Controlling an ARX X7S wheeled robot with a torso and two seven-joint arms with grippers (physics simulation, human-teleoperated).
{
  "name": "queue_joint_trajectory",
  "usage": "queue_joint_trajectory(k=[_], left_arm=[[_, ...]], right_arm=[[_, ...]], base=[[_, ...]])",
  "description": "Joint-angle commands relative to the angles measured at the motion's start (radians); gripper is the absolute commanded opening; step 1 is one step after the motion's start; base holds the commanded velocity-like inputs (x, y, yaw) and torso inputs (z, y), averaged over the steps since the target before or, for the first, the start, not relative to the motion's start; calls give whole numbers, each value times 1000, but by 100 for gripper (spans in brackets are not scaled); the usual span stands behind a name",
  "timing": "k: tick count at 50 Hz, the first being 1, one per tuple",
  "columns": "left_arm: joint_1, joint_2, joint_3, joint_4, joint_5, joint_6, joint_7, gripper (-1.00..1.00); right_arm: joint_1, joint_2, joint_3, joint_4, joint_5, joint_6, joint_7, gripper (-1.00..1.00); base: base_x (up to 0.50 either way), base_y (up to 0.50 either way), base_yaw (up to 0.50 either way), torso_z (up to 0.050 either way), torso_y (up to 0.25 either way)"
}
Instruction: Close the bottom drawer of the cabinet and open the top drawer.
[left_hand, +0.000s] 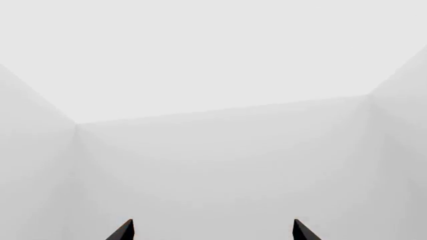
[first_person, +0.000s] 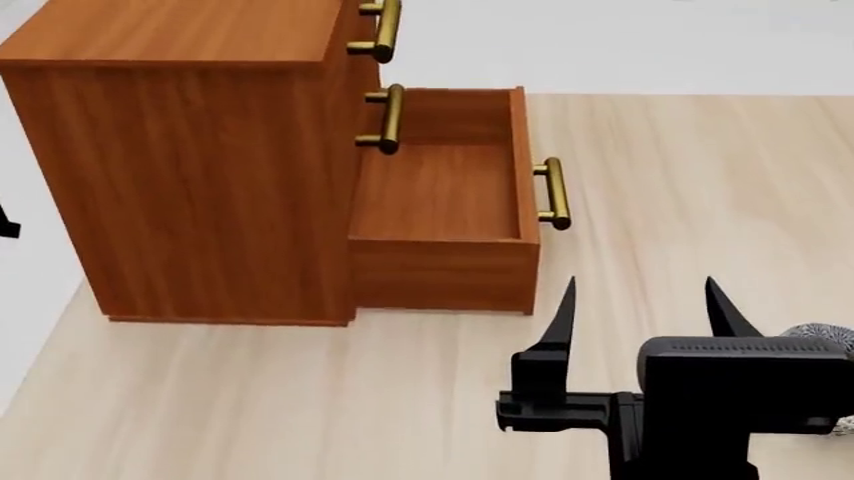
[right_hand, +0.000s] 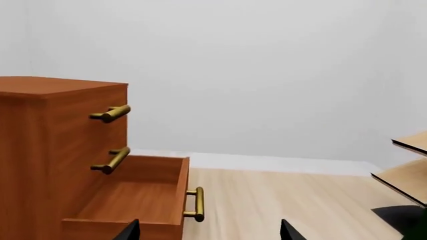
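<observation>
Pale wood flooring (first_person: 267, 410) carries the cabinet (first_person: 200, 170) at ten o'clock in the head view. Its bottom drawer (first_person: 447, 215) stands pulled out; the top drawer (right_hand: 110, 114) sits flush. Right gripper (first_person: 641, 305), fingers spread and empty, hangs at five o'clock, short of the drawer front, probably lining up a push. Left gripper (left_hand: 213, 230), fingers likewise spread, faces blank walls. Pale rack (right_hand: 407, 170) stands well apart; nothing obstructs.

Pale wooden rack (right_hand: 408, 167) (only partly seen), light floor (first_person: 694, 180).
</observation>
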Motion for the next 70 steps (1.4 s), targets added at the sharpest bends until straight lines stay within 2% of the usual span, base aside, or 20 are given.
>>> queue_joint_trajectory(k=[1, 54, 70], left_arm=[[-1, -5, 1, -6, -6, 7, -7, 100], [-10, -24, 21, -10, -33, 19, -38, 100], [-16, -21, 15, -12, -60, 11, -52, 100]], right_arm=[[3, 4, -4, 4, 3, -1, 5, 100], [3, 20, -11, 8, 27, -8, 25, 100], [-3, 22, -5, 8, 40, -16, 30, 100]], base=[[270, 0, 0, 0, 0], [281, 0, 0, 0, 0], [-2, 0, 0, 0, 0]])
